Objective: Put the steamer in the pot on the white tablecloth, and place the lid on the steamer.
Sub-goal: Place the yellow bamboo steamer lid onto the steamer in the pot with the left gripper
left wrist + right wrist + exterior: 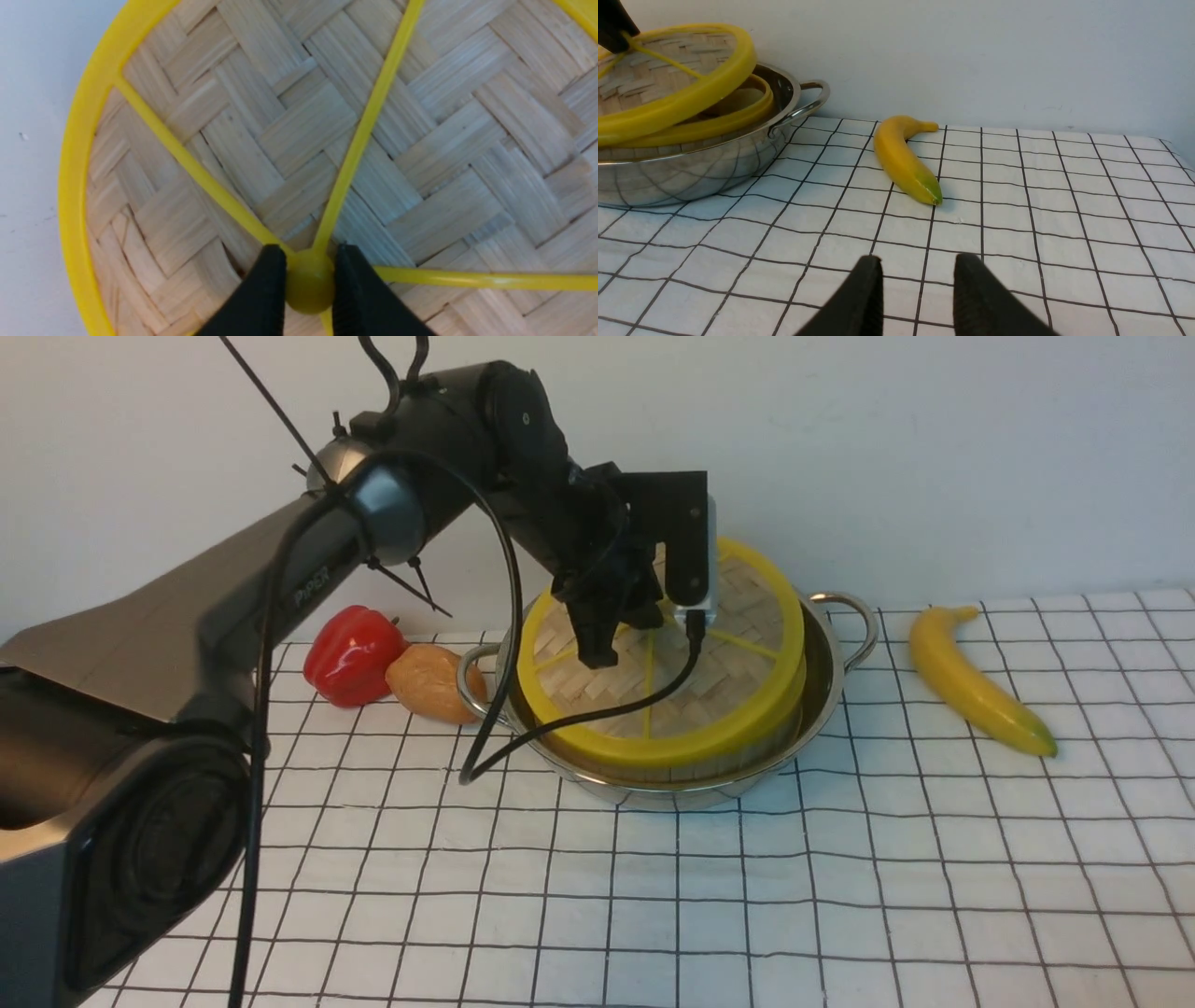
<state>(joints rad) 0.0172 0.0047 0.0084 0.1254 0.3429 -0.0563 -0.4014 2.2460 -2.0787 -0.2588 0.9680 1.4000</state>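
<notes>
White cloth: banana R of pot, pepper L; left hand pinches lid hub, right hand spread.

You have one readable marking here: the word "PiPER", in pale letters on the dark casing of the left arm. It stands on the long link that slopes up from the near left of the scene toward the far middle, and the letters run along that slope. A black cable crosses the link just left of the word. The lettering lies well left of the lid. It is small and slightly blurred, yet legible.
</notes>
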